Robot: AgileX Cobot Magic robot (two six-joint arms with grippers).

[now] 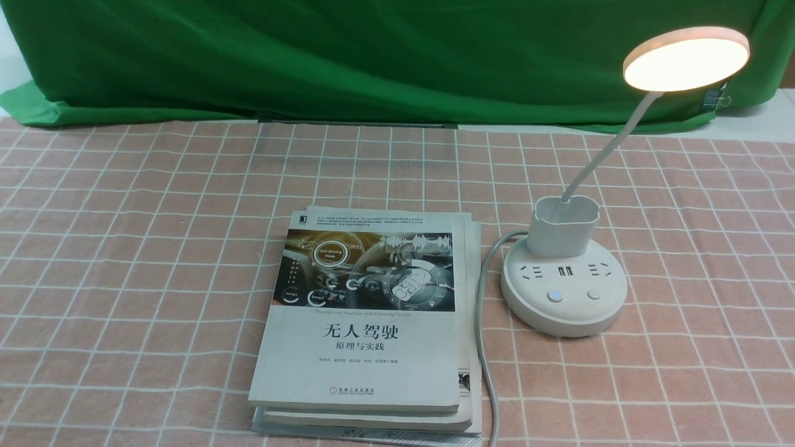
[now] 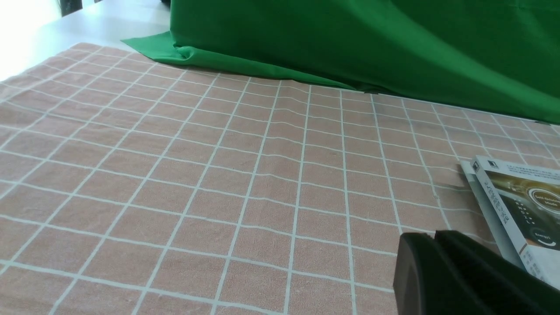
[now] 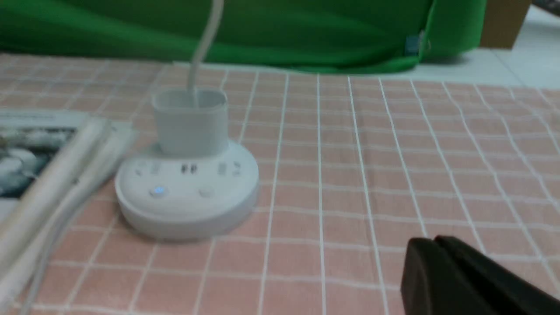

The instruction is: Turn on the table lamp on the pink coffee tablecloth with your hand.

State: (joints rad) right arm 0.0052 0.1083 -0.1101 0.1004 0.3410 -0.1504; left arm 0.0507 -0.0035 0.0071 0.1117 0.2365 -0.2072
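The white table lamp [image 1: 562, 292] stands at the right on the pink coffee tablecloth [image 1: 136, 248]. Its disc head [image 1: 686, 58] glows warm and one base button [image 1: 554, 296] shines blue. The right wrist view shows the lamp base [image 3: 188, 192] blurred, with my right gripper [image 3: 433, 241] shut and empty above the cloth, off to the base's side and apart from it. In the left wrist view my left gripper [image 2: 433, 236] is shut with nothing in it, beside a book corner [image 2: 516, 197]. Neither hand shows in the front view.
A stack of books [image 1: 366, 323] lies left of the lamp, and the lamp's grey cord [image 1: 481, 323] runs along its right edge toward the front. A green cloth [image 1: 372, 56] hangs across the back.
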